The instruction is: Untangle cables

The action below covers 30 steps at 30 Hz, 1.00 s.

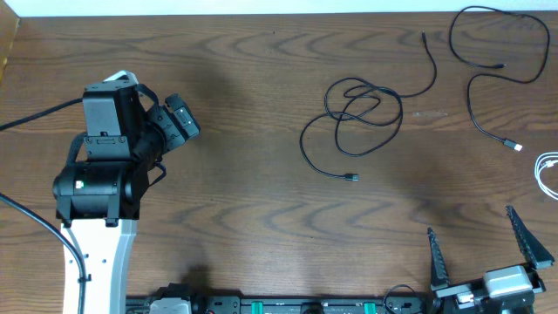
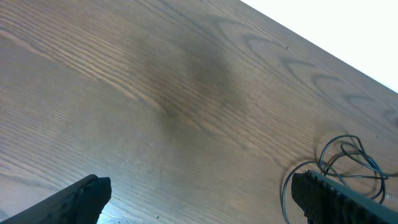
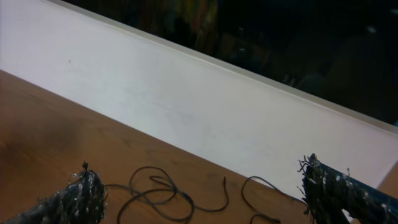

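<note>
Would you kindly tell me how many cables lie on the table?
3: one black cable coiled mid-table, a second black cable in the far right corner, a white cable at the right edge, partly out of frame.

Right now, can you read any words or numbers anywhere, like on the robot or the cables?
No words, numbers or signs can be read in any view.
The left arm: no label shows.
The table: only wood grain.
The cables: no print that I can make out.
The parts along the near edge: too small and dark to tell.
</note>
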Motion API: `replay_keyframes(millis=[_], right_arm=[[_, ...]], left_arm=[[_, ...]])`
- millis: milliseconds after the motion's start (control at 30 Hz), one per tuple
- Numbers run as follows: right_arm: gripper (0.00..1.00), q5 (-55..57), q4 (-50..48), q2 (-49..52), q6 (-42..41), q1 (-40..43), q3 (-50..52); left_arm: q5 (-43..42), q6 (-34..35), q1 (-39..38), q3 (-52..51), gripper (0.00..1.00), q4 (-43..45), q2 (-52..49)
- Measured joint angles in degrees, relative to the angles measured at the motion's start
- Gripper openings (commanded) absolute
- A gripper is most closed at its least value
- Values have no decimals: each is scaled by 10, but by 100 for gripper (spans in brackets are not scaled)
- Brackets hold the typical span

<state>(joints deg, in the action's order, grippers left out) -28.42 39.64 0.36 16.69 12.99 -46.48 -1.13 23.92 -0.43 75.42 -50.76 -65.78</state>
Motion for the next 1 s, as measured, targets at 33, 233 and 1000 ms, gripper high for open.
replay_keyframes(millis=[33,233,1000], right_arm=[[99,0,0,0,0,-1,1],[99,1,-7,0,-1,-1,15],[99,121,-338,3,-266,-1,343]], left_arm=[[0,0,0,0,100,0,0],[0,0,0,0,100,0,0],[0,0,0,0,100,0,0]])
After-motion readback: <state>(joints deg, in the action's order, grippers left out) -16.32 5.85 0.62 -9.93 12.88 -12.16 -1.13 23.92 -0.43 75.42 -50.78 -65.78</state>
